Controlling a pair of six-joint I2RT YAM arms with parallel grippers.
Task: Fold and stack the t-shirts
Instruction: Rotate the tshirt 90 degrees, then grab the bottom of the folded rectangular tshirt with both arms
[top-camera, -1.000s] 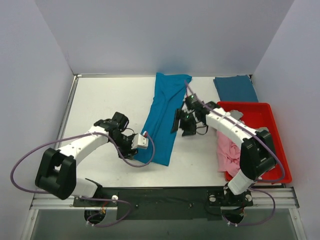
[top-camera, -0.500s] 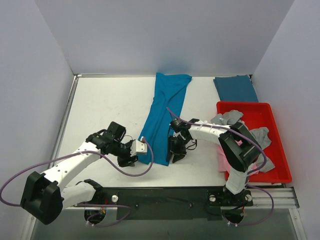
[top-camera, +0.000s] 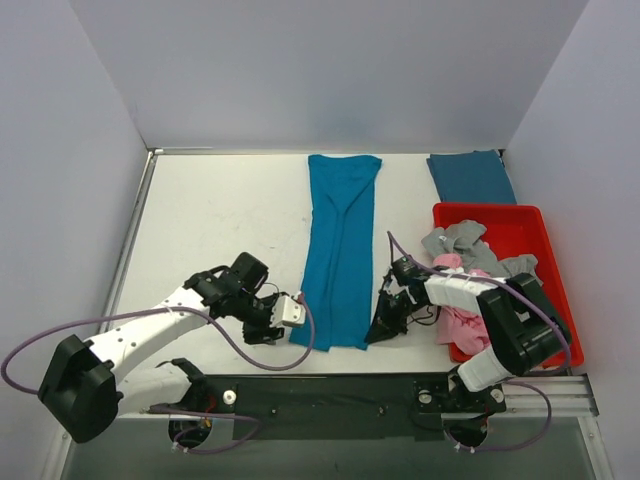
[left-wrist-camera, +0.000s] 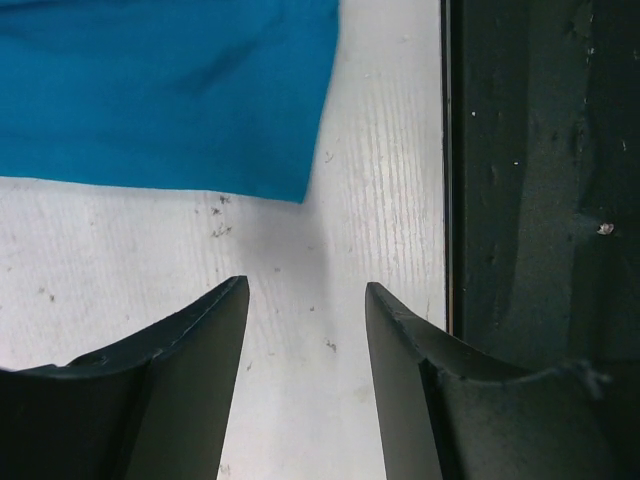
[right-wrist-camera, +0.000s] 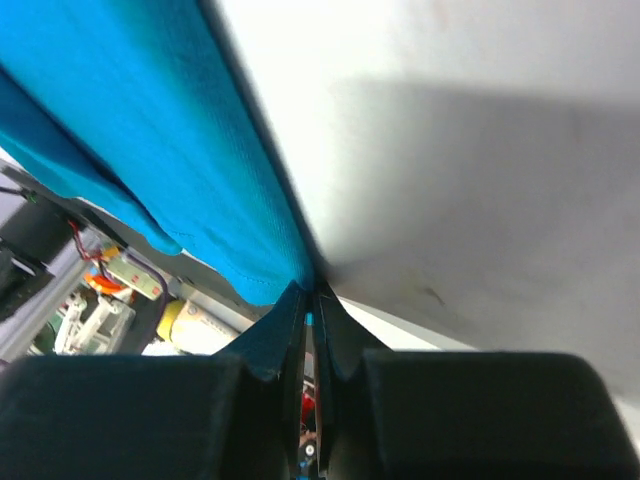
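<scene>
A teal-blue t-shirt (top-camera: 340, 250), folded into a long strip, lies down the middle of the table. My right gripper (top-camera: 378, 333) is low at its near right corner and shut on the hem; in the right wrist view the cloth (right-wrist-camera: 130, 150) runs into the closed jaws (right-wrist-camera: 312, 290). My left gripper (top-camera: 272, 330) stands open just left of the near left corner. In the left wrist view that corner (left-wrist-camera: 170, 90) lies ahead of the fingers (left-wrist-camera: 305, 290), with bare table between them. Another teal-blue t-shirt (top-camera: 470, 177) lies folded at the back right.
A red tray (top-camera: 530, 225) at the right holds a grey t-shirt (top-camera: 455, 240) and a pink t-shirt (top-camera: 462, 325) that hangs over its near left rim. The black rail (left-wrist-camera: 540, 200) of the table's near edge runs close to the left gripper.
The right gripper came toward the near edge and shut on the shirt's near right corner. The strip now lies straighter. The left gripper shifted slightly right and stayed open.
</scene>
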